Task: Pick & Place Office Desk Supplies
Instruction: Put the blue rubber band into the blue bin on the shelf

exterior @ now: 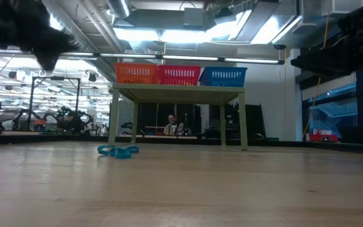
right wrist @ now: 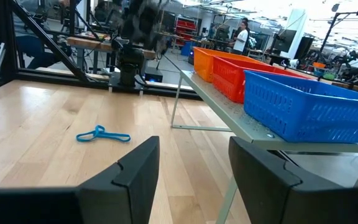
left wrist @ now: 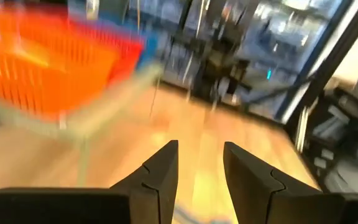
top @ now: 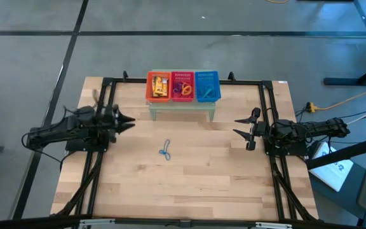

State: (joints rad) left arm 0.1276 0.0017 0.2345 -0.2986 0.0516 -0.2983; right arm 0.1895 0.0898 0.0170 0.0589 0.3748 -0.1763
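Blue loop (top: 165, 151) flat on counter (top: 189, 184) between both arms, long axis running toward baskets; slightly nearer left fingers (top: 127, 120) (parted, empty); right fingers (top: 241, 126) wide, empty

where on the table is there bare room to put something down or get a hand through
Bare wood runs across the near half of the wooden table, below the blue loops. There is also free space between those loops and each gripper: left gripper, right gripper. The far edge is crowded by the small pale stand carrying the orange, red and blue mesh baskets.
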